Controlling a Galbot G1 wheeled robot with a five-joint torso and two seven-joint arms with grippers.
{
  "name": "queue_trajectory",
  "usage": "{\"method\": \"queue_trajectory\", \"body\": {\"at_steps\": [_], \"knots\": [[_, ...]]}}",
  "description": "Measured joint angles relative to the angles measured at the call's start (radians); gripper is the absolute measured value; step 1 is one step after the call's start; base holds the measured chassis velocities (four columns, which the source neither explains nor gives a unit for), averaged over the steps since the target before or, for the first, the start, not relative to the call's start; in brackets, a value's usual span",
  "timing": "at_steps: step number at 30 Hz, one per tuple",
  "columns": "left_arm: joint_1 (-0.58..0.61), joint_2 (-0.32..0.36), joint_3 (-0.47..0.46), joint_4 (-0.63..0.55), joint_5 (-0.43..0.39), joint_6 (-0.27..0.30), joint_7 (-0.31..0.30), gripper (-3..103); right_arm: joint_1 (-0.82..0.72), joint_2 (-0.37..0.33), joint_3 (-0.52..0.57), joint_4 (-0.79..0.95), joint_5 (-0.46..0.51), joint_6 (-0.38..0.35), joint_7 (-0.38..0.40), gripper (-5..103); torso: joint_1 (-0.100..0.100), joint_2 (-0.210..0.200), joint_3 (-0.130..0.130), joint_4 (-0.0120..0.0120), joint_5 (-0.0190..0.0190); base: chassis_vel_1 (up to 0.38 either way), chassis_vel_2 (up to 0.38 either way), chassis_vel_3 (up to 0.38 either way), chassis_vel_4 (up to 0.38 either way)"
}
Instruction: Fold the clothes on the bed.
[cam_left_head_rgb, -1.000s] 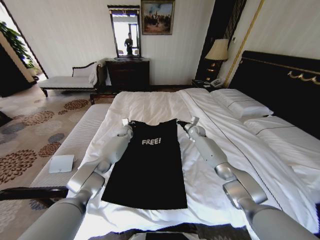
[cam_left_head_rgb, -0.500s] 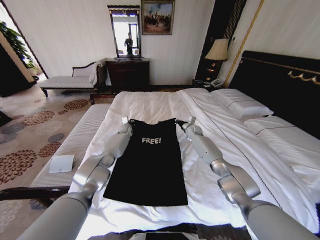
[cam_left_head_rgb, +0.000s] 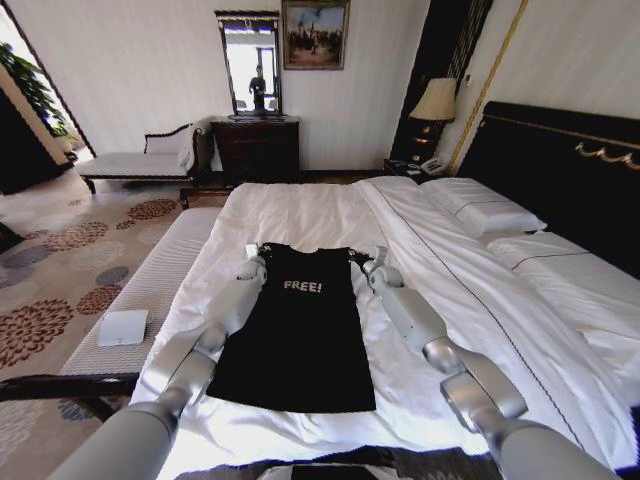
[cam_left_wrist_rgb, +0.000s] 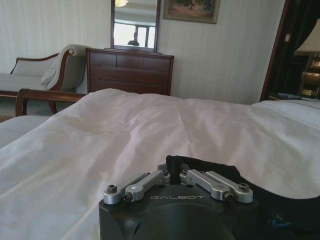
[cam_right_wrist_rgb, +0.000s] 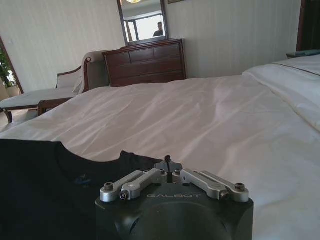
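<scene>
The clothes (cam_left_head_rgb: 300, 335), a black T-shirt with white "FREE!" lettering, lie spread out flat on the white bed (cam_left_head_rgb: 300, 205), collar end away from me. My left gripper (cam_left_head_rgb: 254, 251) sits at the shirt's far left corner, shut on the cloth. At the far right corner my right gripper (cam_left_head_rgb: 361, 256) is shut on it too. In the left wrist view the left gripper (cam_left_wrist_rgb: 172, 170) pinches a black fold of the clothes (cam_left_wrist_rgb: 280, 200). In the right wrist view the right gripper (cam_right_wrist_rgb: 167, 162) holds the edge of the clothes (cam_right_wrist_rgb: 40, 180).
A pale ribbed bench (cam_left_head_rgb: 150, 290) with a white pad (cam_left_head_rgb: 123, 326) runs along the bed's left side. Pillows (cam_left_head_rgb: 485, 207) and the dark headboard (cam_left_head_rgb: 570, 170) are on the right. A dresser (cam_left_head_rgb: 255, 148), a chaise (cam_left_head_rgb: 140, 160) and a lamp (cam_left_head_rgb: 435, 100) stand by the far wall.
Both grippers have come down and slightly toward me with the shirt's far edge. The right one has also moved inward. The lettering has shifted a little nearer.
</scene>
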Motion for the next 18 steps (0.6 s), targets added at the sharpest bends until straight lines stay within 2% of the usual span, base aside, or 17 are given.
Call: {"method": "queue_trajectory", "body": {"at_steps": [7, 8, 9, 10, 11, 15, 18], "knots": [[0.078, 0.052, -0.001, -0.099, -0.005, -0.025, -0.007, 3, -0.068, -0.009, 0.017, 0.064, -0.055, 0.038, 0.008, 0, 0.0, 0.0, 0.0, 0.0002, 0.0002, 0.0, 0.0, 0.0, 0.0], [0.102, 0.066, -0.002, -0.125, -0.009, -0.038, -0.01, 3, -0.09, -0.012, 0.026, 0.089, -0.065, 0.044, 0.012, 0, 0.0, 0.0, 0.0, 0.0003, 0.0001, 0.0, 0.0, 0.0, 0.0], [0.172, 0.098, -0.011, -0.188, -0.006, -0.093, -0.02, 3, -0.147, -0.021, 0.049, 0.155, -0.08, 0.056, 0.026, 0, 0.0, 0.0, 0.0, 0.0002, 0.0001, 0.0, 0.0, 0.0, 0.0], [0.217, 0.122, -0.018, -0.243, -0.007, -0.103, -0.031, 3, -0.183, -0.03, 0.064, 0.204, -0.089, 0.064, 0.033, 0, 0.0, 0.0, 0.0, 0.0001, -0.0002, 0.0, 0.0, 0.0, 0.0], [0.217, 0.122, -0.018, -0.243, -0.007, -0.103, -0.031, 3, -0.183, -0.03, 0.064, 0.204, -0.089, 0.064, 0.033, 0, 0.0, 0.0, 0.0, 0.0001, -0.0002, 0.0, 0.0, 0.0, 0.0], [0.329, 0.182, -0.034, -0.403, -0.015, -0.109, -0.062, 3, -0.282, -0.049, 0.098, 0.345, -0.097, 0.068, 0.053, 0, 0.0, 0.0, 0.0, 0.0001, -0.0002, 0.0, 0.0, 0.0, 0.0], [0.37, 0.208, -0.039, -0.467, -0.016, -0.11, -0.075, 3, -0.33, -0.059, 0.111, 0.404, -0.1, 0.064, 0.062, 0, 0.0, 0.0, 0.0, 0.0002, 0.0001, 0.0, 0.0, 0.0, 0.0]]}}
